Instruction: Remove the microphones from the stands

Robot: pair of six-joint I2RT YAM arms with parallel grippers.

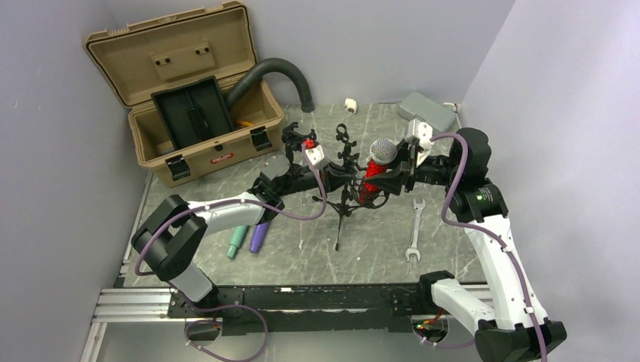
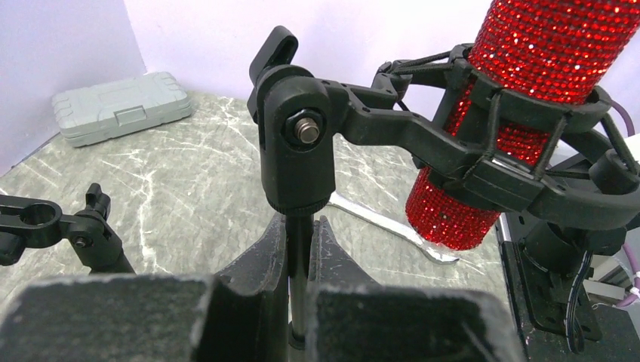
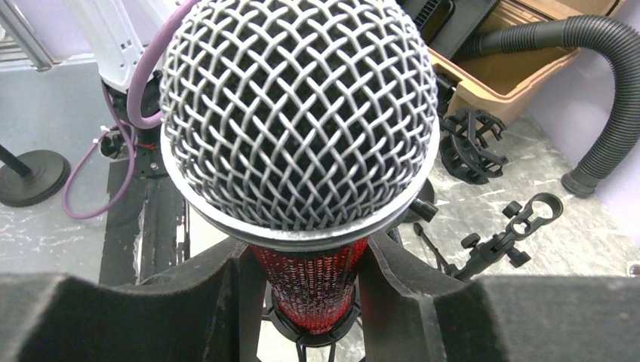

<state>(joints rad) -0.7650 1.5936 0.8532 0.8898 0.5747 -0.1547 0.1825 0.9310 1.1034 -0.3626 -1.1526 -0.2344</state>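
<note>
- At the right gripper [image 3: 306, 279]: clamped on the microphone [image 3: 298, 113], gripping the red barrel just beneath the mesh head.
- At the left gripper [image 2: 300, 249]: closed around the thin pole of the stand [image 2: 294, 151], right under the swivel joint, apparently to brace it.
- Between the two: microphone seated in the black cradle [image 2: 558, 197] at the end of the stand's arm, tilted with head uppermost, held above the middle of the bench [image 1: 377, 245].
- Judged as the moment before the pull: both grips set, barrel not yet out of the cradle.
- Next, calls for drawing the barrel head-first along its own axis, out through the cradle rings, with the pole kept pinned.
- Worth avoiding a sideways tug, likely to twist the joint or tip the stand's feet.
- In looks: barrel covered in glittering red stones, narrowing toward the lower end; rounded silver woven grille with a metal band at its base. Rigid, and probably slippery over the faceted surface, so needs a firm squeeze.
- Farther out: a wrench [image 1: 413, 232] flat on the bench right of the stand, and a grey case [image 2: 121, 105] near the back wall.
</note>
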